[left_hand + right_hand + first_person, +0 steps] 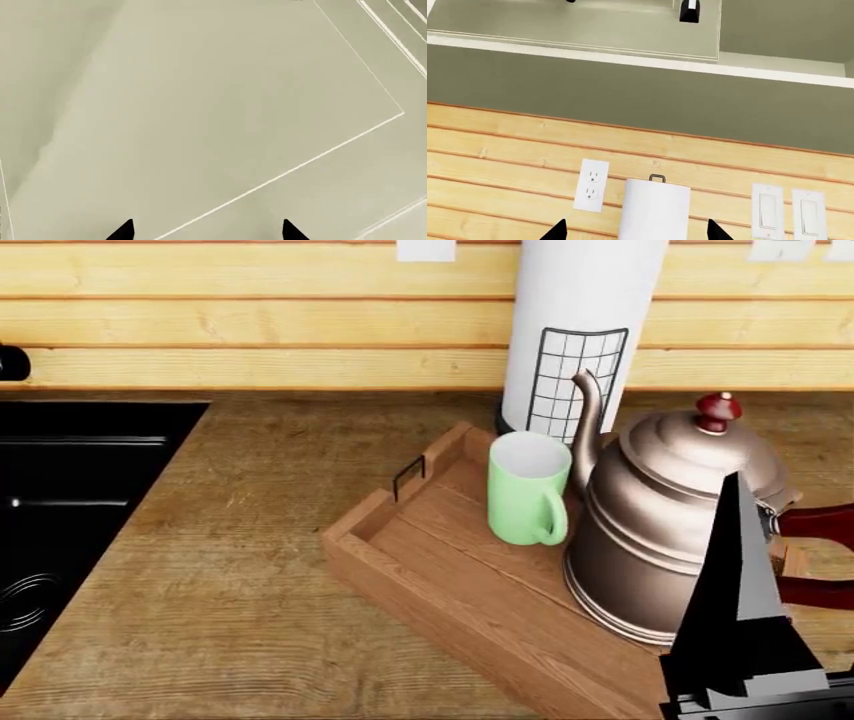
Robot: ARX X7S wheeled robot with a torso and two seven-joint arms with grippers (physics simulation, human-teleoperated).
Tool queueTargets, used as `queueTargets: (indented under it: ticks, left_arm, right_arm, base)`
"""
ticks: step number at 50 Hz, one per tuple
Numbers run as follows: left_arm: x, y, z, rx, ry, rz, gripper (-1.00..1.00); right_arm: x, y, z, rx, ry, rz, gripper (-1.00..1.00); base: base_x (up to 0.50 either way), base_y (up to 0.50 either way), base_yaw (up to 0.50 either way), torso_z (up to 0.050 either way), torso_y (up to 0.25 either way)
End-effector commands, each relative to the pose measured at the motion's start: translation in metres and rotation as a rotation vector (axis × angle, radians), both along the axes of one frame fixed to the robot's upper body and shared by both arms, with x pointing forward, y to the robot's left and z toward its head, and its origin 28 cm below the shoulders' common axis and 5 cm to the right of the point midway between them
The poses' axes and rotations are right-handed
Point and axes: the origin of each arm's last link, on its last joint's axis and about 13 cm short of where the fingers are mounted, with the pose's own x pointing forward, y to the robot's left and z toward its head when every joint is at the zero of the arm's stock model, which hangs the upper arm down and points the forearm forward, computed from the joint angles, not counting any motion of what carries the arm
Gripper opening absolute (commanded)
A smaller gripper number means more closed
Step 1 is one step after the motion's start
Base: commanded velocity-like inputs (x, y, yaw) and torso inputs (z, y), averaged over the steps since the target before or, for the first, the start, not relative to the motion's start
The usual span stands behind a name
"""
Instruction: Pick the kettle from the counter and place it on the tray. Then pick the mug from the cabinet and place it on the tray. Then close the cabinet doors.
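On the brown wooden tray [441,585], which lies on the wood-grain counter [227,570], stands the copper-pink kettle [667,530], upright. The pale green mug [525,490] stands on the tray too, just left of the kettle's spout. My right gripper [636,231] is open and empty, raised and facing the plank wall; one of its black fingers [737,590] rises in front of the kettle. My left gripper [208,231] is open and empty, close to a cream-white cabinet door panel [220,100]. A second door panel with a black bar handle [689,11] shows overhead. The cabinet's inside is out of view.
A white paper roll [574,330] in a black wire holder stands behind the tray against the plank wall. The black sink [67,500] fills the left of the counter. An outlet [591,192] and two switches [787,212] sit on the wall.
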Motion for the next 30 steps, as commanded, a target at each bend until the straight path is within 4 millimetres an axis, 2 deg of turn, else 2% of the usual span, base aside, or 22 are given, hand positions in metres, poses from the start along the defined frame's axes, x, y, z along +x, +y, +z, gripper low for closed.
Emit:
queueTargets:
  ticks: [1,6,9,12,15,18,20,23,26,30]
  left_arm:
    - [0.042,-0.008,-0.041,0.016,0.303,-0.076,1.00]
    - [0.044,-0.008,-0.042,0.013,0.292,-0.090,1.00]
    - [0.035,-0.009,-0.032,-0.069,0.237,-0.197,1.00]
    - [0.014,-0.004,-0.011,-0.206,0.191,-0.342,1.00]
    - [-0.015,0.008,0.009,-0.292,0.106,-0.457,1.00]
    - [-0.040,0.019,0.014,-0.339,0.052,-0.513,1.00]
    - [-0.057,0.025,0.007,-0.350,0.035,-0.534,1.00]
    - [-0.077,0.038,-0.014,-0.391,-0.009,-0.526,1.00]
    - [-0.094,0.053,-0.046,-0.434,0.000,-0.471,1.00]
    - [-0.113,0.068,-0.089,-0.390,-0.055,-0.419,1.00]
  right_arm:
    - [-0.004,-0.001,-0.002,-0.002,0.008,0.007,1.00]
    - [-0.004,-0.001,-0.002,-0.007,0.016,0.006,1.00]
    - [-0.004,-0.001,-0.002,-0.008,0.008,0.003,1.00]
    - [-0.003,-0.001,-0.003,-0.019,-0.016,-0.001,1.00]
    - [0.001,-0.002,-0.003,-0.064,-0.065,-0.008,1.00]
    - [0.002,-0.002,-0.003,-0.083,-0.055,-0.003,1.00]
    - [0.001,-0.002,-0.003,-0.086,-0.045,-0.001,1.00]
    - [0.002,-0.001,-0.001,-0.039,-0.033,-0.031,1.00]
    - [0.003,-0.001,0.004,0.049,-0.022,-0.086,1.00]
    - [-0.002,-0.002,0.002,0.101,-0.030,-0.085,1.00]
  base:
    - [0.00,0.00,0.00,0.000,0.000]
    - [0.00,0.00,0.00,0.000,0.000]
    - [0.00,0.00,0.00,0.000,0.000]
    - [0.00,0.00,0.00,0.000,0.000]
    - [0.00,0.00,0.00,0.000,0.000]
    - [0.00,0.00,0.00,0.000,0.000]
    - [0.00,0.00,0.00,0.000,0.000]
    - [0.00,0.00,0.00,0.000,0.000]
    - [0.00,0.00,0.00,0.000,0.000]
    - [0.00,0.00,0.00,0.000,0.000]
